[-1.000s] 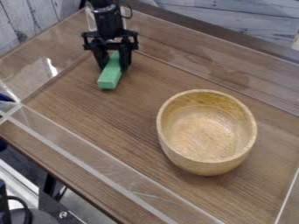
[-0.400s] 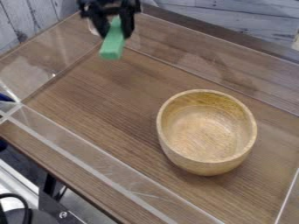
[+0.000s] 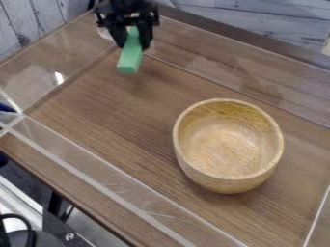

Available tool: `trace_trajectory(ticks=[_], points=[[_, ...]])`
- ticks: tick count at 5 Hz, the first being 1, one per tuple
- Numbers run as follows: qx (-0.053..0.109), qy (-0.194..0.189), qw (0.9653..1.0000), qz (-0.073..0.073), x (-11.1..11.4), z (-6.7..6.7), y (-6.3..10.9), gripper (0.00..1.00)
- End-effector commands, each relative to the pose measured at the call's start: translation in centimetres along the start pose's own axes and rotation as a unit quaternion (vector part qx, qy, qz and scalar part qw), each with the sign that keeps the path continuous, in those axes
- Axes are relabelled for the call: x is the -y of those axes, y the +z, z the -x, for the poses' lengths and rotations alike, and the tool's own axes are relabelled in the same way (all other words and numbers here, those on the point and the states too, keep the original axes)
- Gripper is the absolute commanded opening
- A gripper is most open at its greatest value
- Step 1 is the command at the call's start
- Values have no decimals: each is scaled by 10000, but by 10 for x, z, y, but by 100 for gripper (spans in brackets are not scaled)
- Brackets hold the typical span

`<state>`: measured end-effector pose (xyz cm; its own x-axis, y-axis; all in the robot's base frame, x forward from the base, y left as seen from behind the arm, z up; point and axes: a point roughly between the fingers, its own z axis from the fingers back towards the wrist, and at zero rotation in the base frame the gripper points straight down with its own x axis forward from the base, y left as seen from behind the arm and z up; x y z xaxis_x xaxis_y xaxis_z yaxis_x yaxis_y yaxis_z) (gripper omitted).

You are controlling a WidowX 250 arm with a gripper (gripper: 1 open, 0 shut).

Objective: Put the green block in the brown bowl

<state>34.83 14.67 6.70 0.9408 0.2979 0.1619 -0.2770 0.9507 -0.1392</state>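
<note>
The green block (image 3: 130,54) hangs above the wooden table at the upper left, its top end clamped between the black fingers of my gripper (image 3: 129,37). The gripper is shut on the block, which points downward and is clear of the tabletop. The brown bowl (image 3: 230,145) stands upright on the table to the lower right, with nothing inside it. It is well apart from the gripper and block.
A transparent wall (image 3: 77,164) borders the wooden tabletop (image 3: 103,116) along the left and front edges. Pale planks (image 3: 258,19) run behind the table. Dark frame parts and cables (image 3: 39,227) show below the front left corner.
The gripper has lifted the green block off the table, then shifted slightly right toward the bowl. The bowl has not moved.
</note>
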Motion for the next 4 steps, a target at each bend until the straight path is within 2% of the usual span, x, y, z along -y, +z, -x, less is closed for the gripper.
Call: trace_trajectory(ticks=[1,2,3,4], points=[[421,-447,9981,-69,6,-5,11,0],[596,-213,9980,-32,9,-6,44,0],[742,132,9971,-59,3,-15,60,0],[755,203,9968,-178,2,-18,40,0]])
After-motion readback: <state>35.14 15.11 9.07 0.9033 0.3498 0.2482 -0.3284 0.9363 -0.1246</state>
